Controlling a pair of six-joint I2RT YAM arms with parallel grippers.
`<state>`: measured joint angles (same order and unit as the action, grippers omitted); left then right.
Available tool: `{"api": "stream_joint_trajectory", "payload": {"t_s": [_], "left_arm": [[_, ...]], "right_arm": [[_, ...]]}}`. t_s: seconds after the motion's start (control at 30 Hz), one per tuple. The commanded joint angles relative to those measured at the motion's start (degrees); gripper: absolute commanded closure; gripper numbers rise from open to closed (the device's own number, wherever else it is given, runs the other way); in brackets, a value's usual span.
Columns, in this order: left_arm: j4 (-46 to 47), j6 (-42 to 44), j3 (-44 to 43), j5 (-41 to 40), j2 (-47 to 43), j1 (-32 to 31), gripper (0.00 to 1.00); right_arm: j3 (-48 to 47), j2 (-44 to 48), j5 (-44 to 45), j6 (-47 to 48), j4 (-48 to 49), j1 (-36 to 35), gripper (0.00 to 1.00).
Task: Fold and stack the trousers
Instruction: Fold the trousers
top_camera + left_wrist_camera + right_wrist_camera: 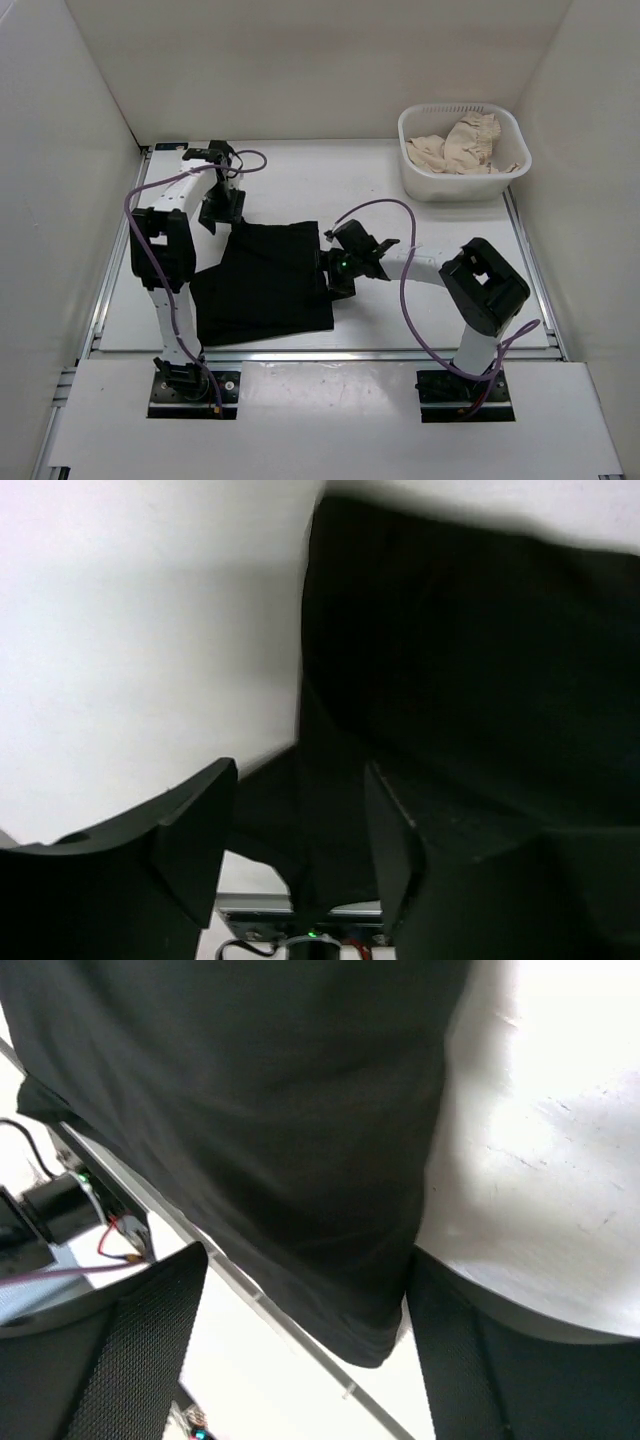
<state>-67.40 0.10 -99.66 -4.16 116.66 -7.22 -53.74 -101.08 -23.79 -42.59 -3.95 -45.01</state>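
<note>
The black trousers (265,280) lie folded into a rough square in the left front part of the table. My left gripper (222,218) is at their far left corner. In the left wrist view it (300,780) is open, and the black fabric (450,660) reaches between its fingers. My right gripper (333,272) is at the trousers' right edge. In the right wrist view it (305,1260) is open wide, with the edge of the fabric (250,1110) lying between its fingers. I cannot tell whether either gripper touches the cloth.
A white basket (450,185) stands at the far right of the table with beige cloth (465,145) in it. White walls close in the left, back and right. A metal rail (300,352) runs along the table's near edge.
</note>
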Motion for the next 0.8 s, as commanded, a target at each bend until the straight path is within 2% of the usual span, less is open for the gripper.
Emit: {"api": "stream_joint_trajectory", "payload": {"t_s": [0.0, 0.07, 0.17, 0.2, 0.23, 0.37, 0.5, 0.53, 0.57, 0.6, 0.63, 0.67, 0.7, 0.73, 0.77], "left_arm": [[-1.2, -0.1, 0.0, 5.6, -2.2, 3.1, 0.30], [-1.2, -0.1, 0.0, 7.1, -4.8, 5.9, 0.21], [-1.2, -0.1, 6.1, 9.1, -11.6, 12.2, 0.17], [-0.5, -0.1, 8.8, 9.6, -14.4, 14.4, 0.17], [-0.5, -0.1, 15.0, 9.6, -15.6, 15.0, 0.17], [2.8, -0.1, 28.8, 8.9, -17.8, 15.6, 0.17], [5.8, -0.1, 33.2, 11.2, -14.3, 15.6, 0.21], [5.8, -0.1, 33.2, 13.0, -12.4, 15.6, 0.23], [5.8, -0.1, 32.4, 15.9, -11.2, 15.6, 0.31], [5.8, -0.1, 30.9, 15.9, -9.8, 15.6, 0.38], [6.5, -0.1, 30.1, 15.9, -7.1, 15.6, 0.47], [7.4, -0.1, 29.3, 15.2, -5.8, 15.6, 0.56], [7.5, -0.1, 27.5, 14.7, -4.6, 15.6, 0.74], [7.5, -0.1, 26.6, 14.7, -2.8, 15.6, 0.80], [7.5, -0.1, 25.6, 15.5, -2.1, 15.6, 0.86]], "right_arm": [[-2.4, 2.3, 0.1, 5.1, -6.9, 0.5, 0.16], [-3.4, 4.4, 1.6, 6.3, -10.1, 1.2, 0.13], [-4.8, 4.3, 2.3, 6.3, -10.1, 4.3, 0.09], [-6.4, 3.5, 2.3, 5.7, -10.1, 4.9, 0.09], [-7.4, 2.4, 2.3, 4.9, -10.1, 5.7, 0.09], [-12.7, -5.4, 2.3, 3.7, -9.5, 5.7, 0.09], [-13.3, -9.1, -0.8, 0.3, -7.4, 6.9, 0.21], [-12.5, -9.7, -2.3, -1.3, -6.5, 7.6, 0.32], [-11.6, -9.7, -2.3, -2.1, -5.7, 7.6, 0.38], [-10.2, -9.7, -2.3, -2.6, -5.2, 9.1, 0.45], [-9.5, -9.1, -2.3, -3.2, -5.2, 9.7, 0.57], [-8.7, -9.1, -2.3, -3.2, -5.2, 10.4, 0.62], [-7.9, -8.5, -2.9, -4.1, -4.0, 11.9, 0.69], [-6.0, -7.7, -3.7, -5.1, -3.3, 12.7, 0.80], [-5.3, -7.2, -3.7, -5.1, -2.7, 13.4, 0.85]]}}
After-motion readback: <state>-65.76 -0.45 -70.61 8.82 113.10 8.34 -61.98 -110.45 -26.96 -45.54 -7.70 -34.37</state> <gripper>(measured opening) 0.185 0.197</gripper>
